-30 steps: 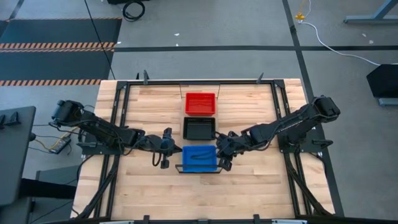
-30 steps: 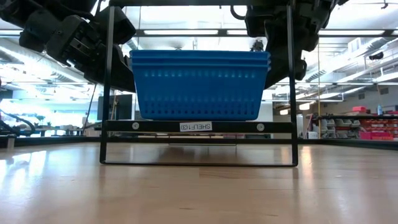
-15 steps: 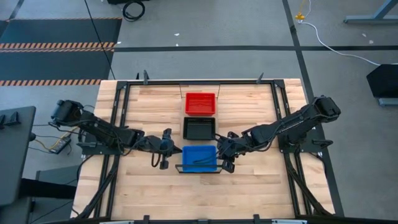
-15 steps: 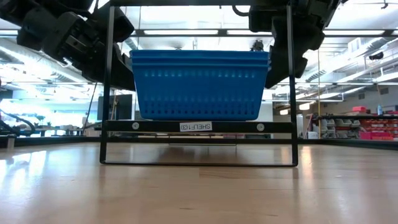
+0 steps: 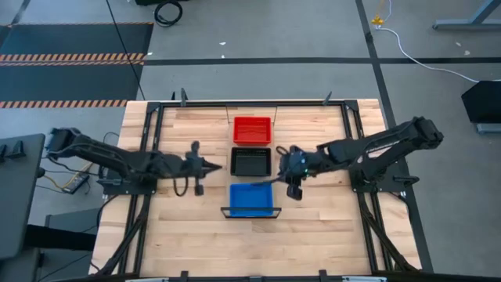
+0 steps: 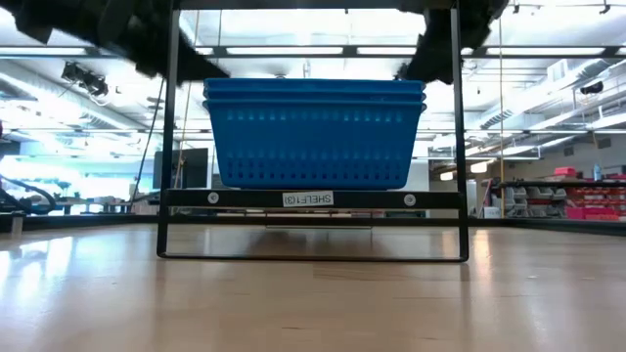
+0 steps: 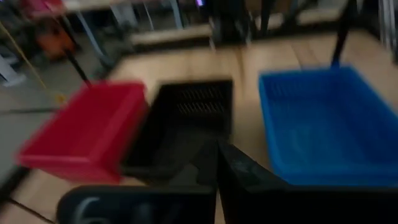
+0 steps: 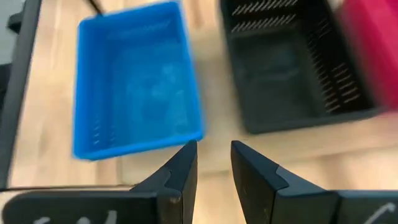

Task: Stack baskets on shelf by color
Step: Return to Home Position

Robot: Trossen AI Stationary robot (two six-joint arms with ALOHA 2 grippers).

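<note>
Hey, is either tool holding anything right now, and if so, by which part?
Nothing is held: the left tool and the right tool are both empty, clear of the baskets.

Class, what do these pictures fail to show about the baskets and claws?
- Low view: the blue baskets hide the black baskets and red baskets.
- Low view: left claw and right claw, blurred, cut by the top edge.
- High view: black and red stack counts, seen from above.
</note>
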